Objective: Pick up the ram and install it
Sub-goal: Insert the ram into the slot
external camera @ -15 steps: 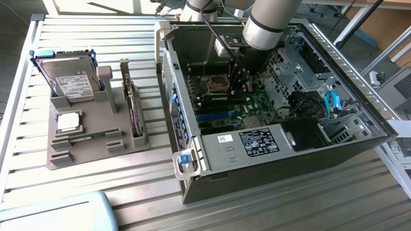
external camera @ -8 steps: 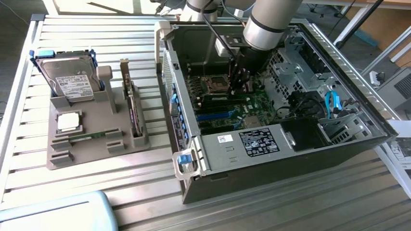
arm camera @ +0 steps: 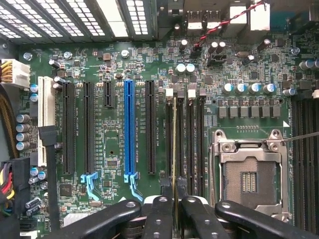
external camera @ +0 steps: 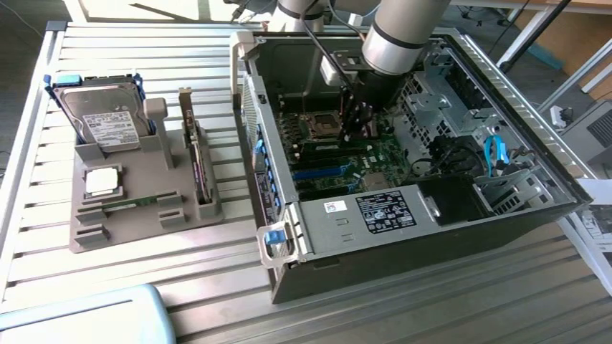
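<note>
Now the gripper (arm camera: 175, 200) was clenched on the ram (arm camera: 174, 149), held edge-on over the memory slots (arm camera: 192, 139); the installing step seemed in hand, and seating would need a straight, even push.

Ribbed metal table (external camera: 125, 276); matt plastic holder (external camera: 143, 175)

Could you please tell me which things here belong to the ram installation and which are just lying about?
In the job: the ram, held in the shut claw; the memory slots on the motherboard; the open computer case.
Lying about: the hard drive, expansion card and processor chip, on the grey holder.
</note>
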